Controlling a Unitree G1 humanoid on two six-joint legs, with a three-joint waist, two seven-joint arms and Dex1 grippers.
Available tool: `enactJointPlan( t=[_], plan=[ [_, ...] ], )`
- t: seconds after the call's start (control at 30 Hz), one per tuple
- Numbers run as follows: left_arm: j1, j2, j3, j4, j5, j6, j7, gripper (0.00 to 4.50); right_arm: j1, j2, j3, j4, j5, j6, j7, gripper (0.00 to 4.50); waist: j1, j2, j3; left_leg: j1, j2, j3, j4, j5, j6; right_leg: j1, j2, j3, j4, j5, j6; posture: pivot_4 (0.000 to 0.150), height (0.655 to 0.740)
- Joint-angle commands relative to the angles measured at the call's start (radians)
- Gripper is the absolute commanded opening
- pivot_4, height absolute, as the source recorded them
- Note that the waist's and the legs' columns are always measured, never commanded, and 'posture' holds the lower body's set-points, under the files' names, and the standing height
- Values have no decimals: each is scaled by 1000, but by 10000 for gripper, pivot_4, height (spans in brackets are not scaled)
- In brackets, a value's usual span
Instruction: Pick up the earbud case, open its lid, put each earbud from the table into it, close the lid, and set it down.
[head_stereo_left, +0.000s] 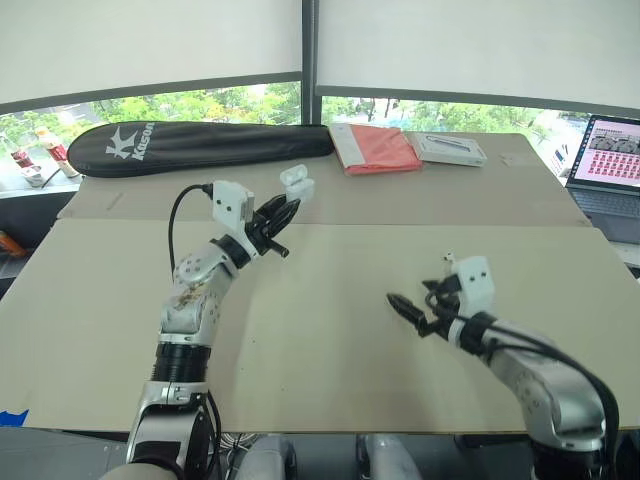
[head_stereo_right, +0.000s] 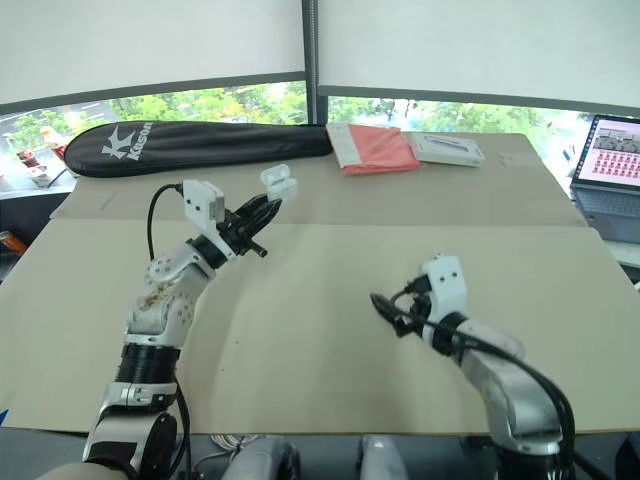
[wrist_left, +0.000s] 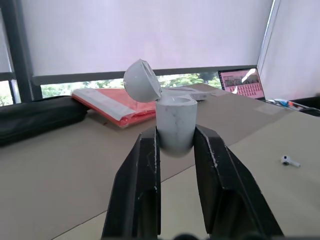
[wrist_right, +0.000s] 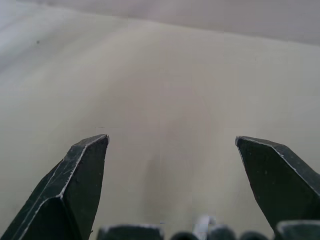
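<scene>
Currently, the left gripper (wrist_left: 176, 139) pinches the earbud case (wrist_left: 175, 120) between both fingers, held above the table (head_stereo_left: 330, 340), toward 10 o'clock from the table centre in the head views. The lid (wrist_left: 141, 81) stands hinged open, tilted back. One earbud (wrist_left: 289, 160) lies on the table, well apart from the case. The right gripper (wrist_right: 170, 142) hovers near 4 o'clock — fingers spread wide.

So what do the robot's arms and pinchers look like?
The left arm and right arm are chunky silver metal with black joints. Each wrist carries a white box and a looping black cable. The left gripper and right gripper each have two black, wedge-shaped fingers.
</scene>
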Motion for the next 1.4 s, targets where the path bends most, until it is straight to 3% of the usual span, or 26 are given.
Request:
enactJointPlan(
  t=[0.03, 0.37, 0.47, 0.77, 0.8, 0.87, 0.97, 1.17, 1.3, 1.4],
  plan=[
    [12, -2, -8, -75, 2, -25, 17, 4628, 47, 25, 19, -50, -54, -41, -84, 44857, 0, 0, 0, 0, 0, 0, 0, 0, 0, 0, 0, 0, 0, 0, 0, 1500, 7400],
    [-13, 23, -15, -56, -1, -23, 6, 4628, 93, 115, 38, -4, -108, -33, -204, 44857, 0, 0, 0, 1, 0, 0, -1, 0, 0, 0, 0, 0, 0, -1, -1, 1500, 7400],
    [-21, 21, -21, -57, 0, -20, 9, 4628, 103, 124, 55, -3, -116, -41, -210, 37149, 0, -1, 0, 1, 0, -1, 0, 0, 0, 0, 0, 0, 0, -1, -1, 1500, 7400],
    [-16, 31, -45, -48, 20, -46, -7, 4628, 128, 69, 160, 12, -181, -153, -170, 5858, -7, -1, 0, 1, 0, -1, -1, 0, 0, 0, 1, 0, 0, -1, -1, 1500, 7400],
    [-18, 29, -46, -46, 21, -48, -5, 4628, 128, 66, 157, 17, -179, -162, -165, 3324, -7, -1, 0, 1, 0, -1, -1, 0, 0, 0, 1, 0, 0, -1, -1, 1500, 7400],
    [-21, 24, -50, -39, 24, -55, 0, 4628, 132, 40, 145, 35, -167, -184, -124, 3284, -8, -1, 0, 1, 0, -1, -1, 0, 0, 0, 1, 0, 0, -2, -1, 1500, 7400],
    [-24, 10, -53, -29, 24, -67, 8, 4628, 139, -79, 100, 95, -142, -234, 14, 3284, -7, -1, 0, 1, 0, -1, -1, 0, 0, 1, 1, 0, 0, -2, -1, 1500, 7400],
    [-1, -7, -43, -25, 27, -91, 29, 4628, 87, -479, -12, 255, -65, -346, 430, 3283, 6, -1, 0, 2, -1, -1, 0, -1, 2, 4, 0, 0, -2, -2, -1, 1500, 7400],
    [23, -9, -37, -24, 29, -112, 44, 4628, 66, -753, 26, 443, -100, -474, 724, 3283, 5, -1, 0, 4, -1, -1, -1, -1, 2, 6, 0, 0, -4, -2, -1, 1500, 7400],
    [39, -4, -26, -26, 28, -119, 56, 4628, 41, -887, 81, 584, -159, -589, 868, 3283, 3, -2, 0, 5, 0, -1, -1, -1, 2, 7, 0, 0, -5, -2, -1, 1500, 7400]
  ],
)
